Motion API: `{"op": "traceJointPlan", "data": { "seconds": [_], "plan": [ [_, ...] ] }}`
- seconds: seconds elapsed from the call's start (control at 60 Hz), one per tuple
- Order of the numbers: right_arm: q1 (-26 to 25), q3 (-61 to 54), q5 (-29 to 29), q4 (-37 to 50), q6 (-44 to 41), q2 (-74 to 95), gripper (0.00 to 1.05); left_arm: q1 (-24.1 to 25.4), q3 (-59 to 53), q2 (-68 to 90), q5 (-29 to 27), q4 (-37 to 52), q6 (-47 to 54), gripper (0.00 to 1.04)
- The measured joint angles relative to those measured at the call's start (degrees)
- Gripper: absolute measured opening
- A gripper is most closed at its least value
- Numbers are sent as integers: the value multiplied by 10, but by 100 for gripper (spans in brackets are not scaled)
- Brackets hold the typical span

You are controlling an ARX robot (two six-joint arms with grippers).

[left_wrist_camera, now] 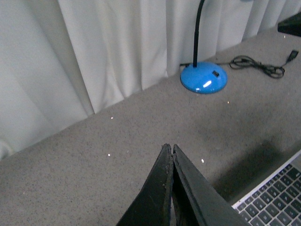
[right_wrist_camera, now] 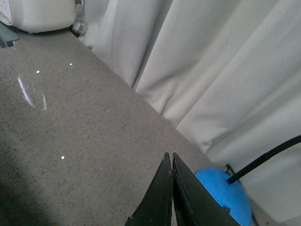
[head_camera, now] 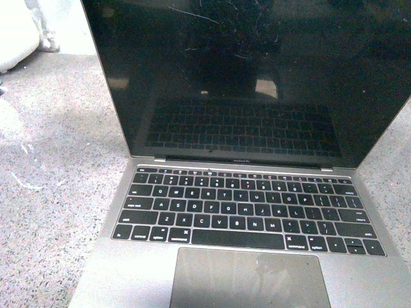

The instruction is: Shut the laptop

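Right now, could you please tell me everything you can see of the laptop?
The laptop is slim, grey and metal-looking, and stands open with its lid tilted slightly back. Its glossy black screen is dark and smudged, and mirrors the black keys with white lettering. A large trackpad sits at the near edge. It rests flat on the speckled grey table; nothing else visibly touches it.

Front close above laptop (head_camera: 244,212), wrists share lamp (left_wrist_camera: 203,77)
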Motion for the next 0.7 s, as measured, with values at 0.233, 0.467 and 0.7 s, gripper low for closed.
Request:
{"op": "traceJointPlan", "data": {
  "seconds": [0.233,0.467,0.7],
  "plan": [
    [2,12,-34,-24,40,38,1,-4,14,50,36,-27,52,4],
    [3,22,-69,-10,108,75,1,4,17,101,49,-18,63,4],
    [1,14,-80,19,145,98,1,3,16,124,56,9,44,4]
  ]
}}
